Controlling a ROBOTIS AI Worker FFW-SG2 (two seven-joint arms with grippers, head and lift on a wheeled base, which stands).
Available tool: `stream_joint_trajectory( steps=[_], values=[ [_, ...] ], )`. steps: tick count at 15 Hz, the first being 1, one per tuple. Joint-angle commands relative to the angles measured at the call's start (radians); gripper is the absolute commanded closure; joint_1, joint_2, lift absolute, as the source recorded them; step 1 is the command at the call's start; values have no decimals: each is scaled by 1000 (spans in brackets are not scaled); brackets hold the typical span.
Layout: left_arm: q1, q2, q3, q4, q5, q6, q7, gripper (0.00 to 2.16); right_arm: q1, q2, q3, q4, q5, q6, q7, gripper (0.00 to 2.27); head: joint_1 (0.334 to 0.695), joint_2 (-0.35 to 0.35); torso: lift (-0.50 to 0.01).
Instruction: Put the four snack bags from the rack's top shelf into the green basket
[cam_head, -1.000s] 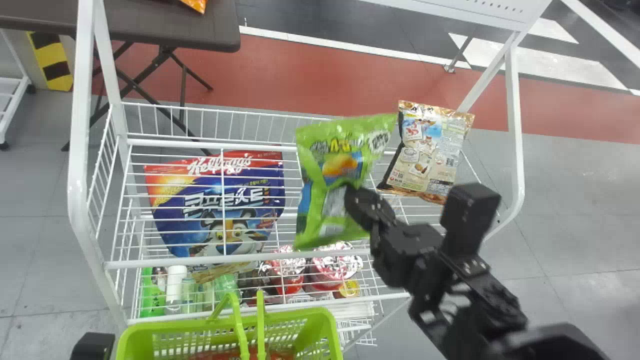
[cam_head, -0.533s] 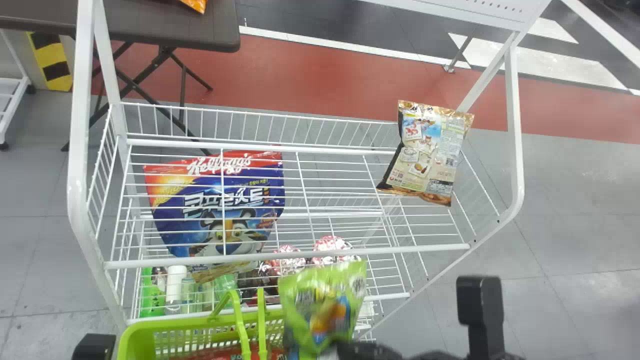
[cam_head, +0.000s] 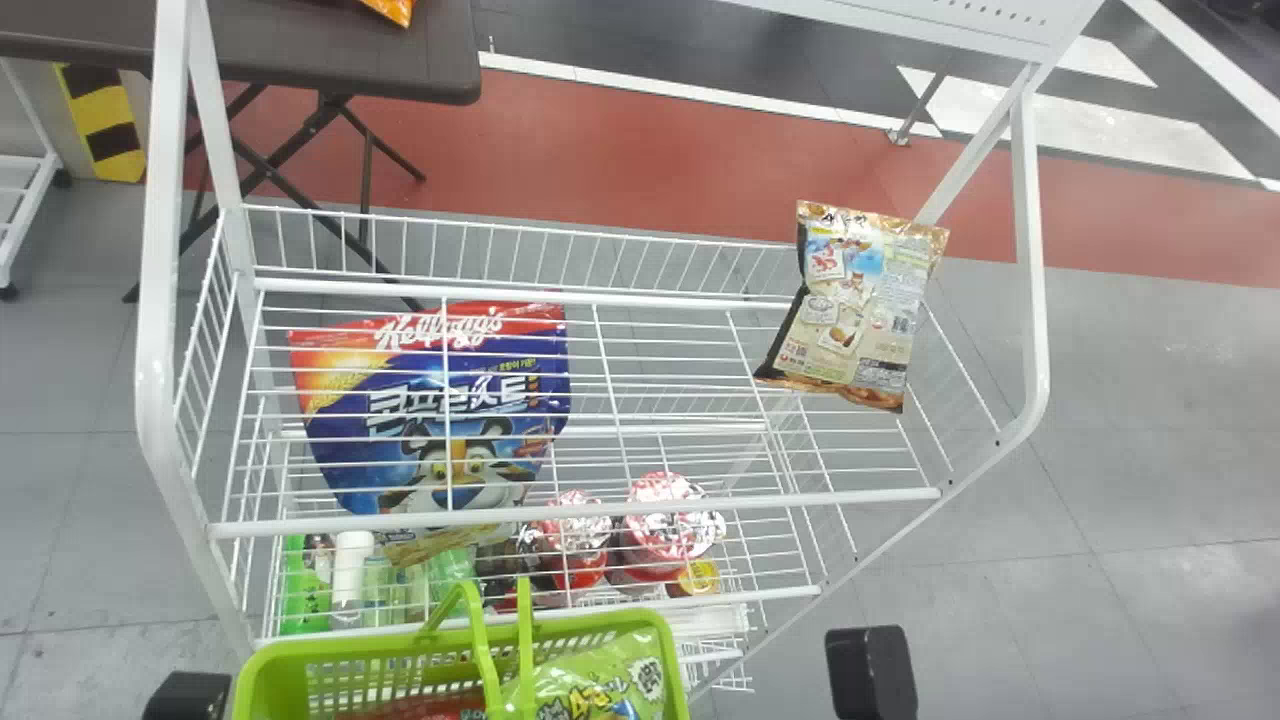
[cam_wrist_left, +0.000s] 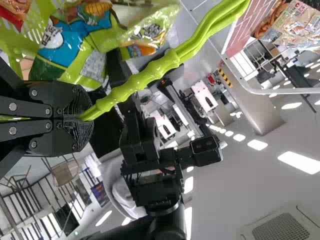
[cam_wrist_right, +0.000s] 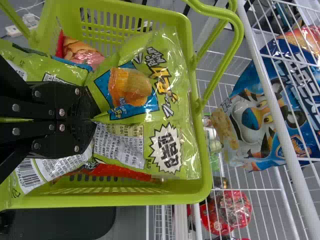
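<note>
the left gripper (cam_wrist_left: 82, 118) was closed on the ribbed green handle (cam_wrist_left: 137, 81) of the green plastic basket (cam_wrist_right: 204, 167), likely steadying it at near left. inside, the right gripper (cam_wrist_right: 94, 119) pinched a shiny green snack bag (cam_wrist_right: 132, 90) firmly, presumably for a gentle drop. a beige foil bag (cam_head: 860, 300) lay far right on the white wire top shelf (cam_head: 650, 507).

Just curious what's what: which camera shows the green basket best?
The right wrist view, looking into the basket with much rim showing. The head view cuts off its near side; the left wrist view shows some latticework and its handle in the left tool.
</note>
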Motion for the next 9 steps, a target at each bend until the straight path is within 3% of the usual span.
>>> stream_joint_trajectory(
  steps=[1,2,3,9],
  values=[
    [3,2,2,0,0,-3,-1,1730,-2,-2,18,11,6,-7,2,1129,695,-350,0],
    [6,2,3,-2,0,-12,-2,1727,-6,-3,18,19,6,-19,2,73,695,-350,0],
    [6,2,3,0,0,-15,-2,1727,-10,-3,17,22,9,-19,1,-2,695,-350,0],
    [8,2,2,-5,-3,-15,-1,1727,-24,-8,0,56,41,-145,-24,53,695,-350,0]
  ],
)
